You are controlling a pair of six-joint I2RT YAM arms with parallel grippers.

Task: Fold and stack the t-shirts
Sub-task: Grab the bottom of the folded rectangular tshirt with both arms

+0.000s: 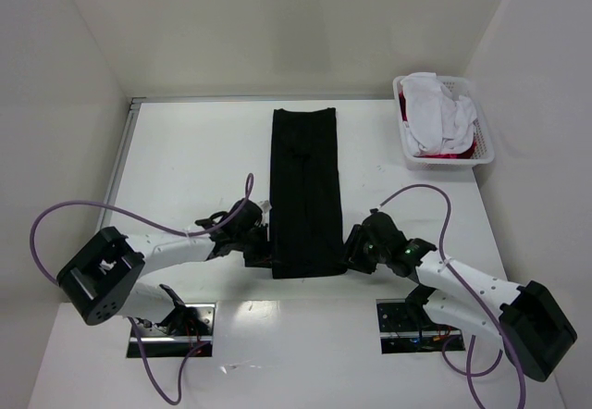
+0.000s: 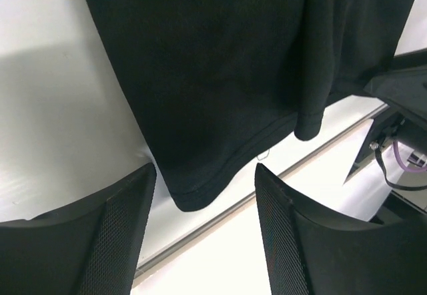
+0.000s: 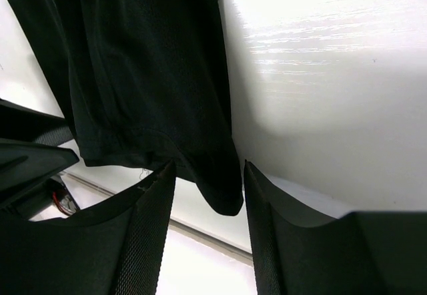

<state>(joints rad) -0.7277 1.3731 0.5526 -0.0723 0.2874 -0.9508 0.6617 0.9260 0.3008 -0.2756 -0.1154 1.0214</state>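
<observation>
The black t-shirt (image 1: 304, 192) lies as a long folded strip in the middle of the counter (image 1: 185, 159); it looks light and limp, so I'd pinch it at its near hem corners. The left gripper (image 2: 205, 175) and right gripper (image 3: 208, 168) each straddle one corner, jaws apart, nothing pinched yet. No label or writing shows.

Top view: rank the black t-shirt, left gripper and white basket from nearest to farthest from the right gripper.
1. black t-shirt, its near right corner at the right gripper.
2. left gripper, across the shirt, on its left edge.
3. white basket, far right corner.
</observation>
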